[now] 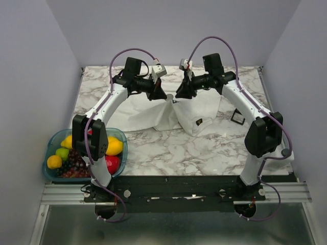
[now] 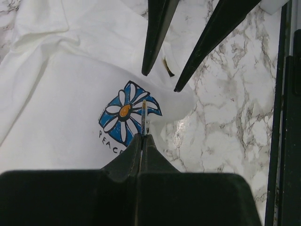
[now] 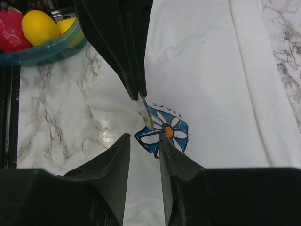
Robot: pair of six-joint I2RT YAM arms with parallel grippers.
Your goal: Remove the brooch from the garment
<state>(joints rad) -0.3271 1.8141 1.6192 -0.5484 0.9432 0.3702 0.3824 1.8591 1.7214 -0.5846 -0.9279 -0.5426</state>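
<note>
Fruit bowl (image 1: 48,145): well apart from the blue flower print (image 2: 123,113), to its near left. No obstruction.
My left pincer (image 2: 142,136): shut tight on the brooch (image 2: 144,113), which stands edge-on just beside the print, against the garment (image 2: 61,94).
Step in hand: judged to be parting the brooch from the cloth. I should draw it straight off, slowly.
My right pincer (image 2: 161,81): partly open and empty, poised just beyond the print. Best used to pin down the cloth beside the brooch.
Dark logo (image 1: 199,121), black frame (image 1: 237,118): right of the print and apart from it. No hindrance.
Risk: the cloth lifting with the brooch.
</note>
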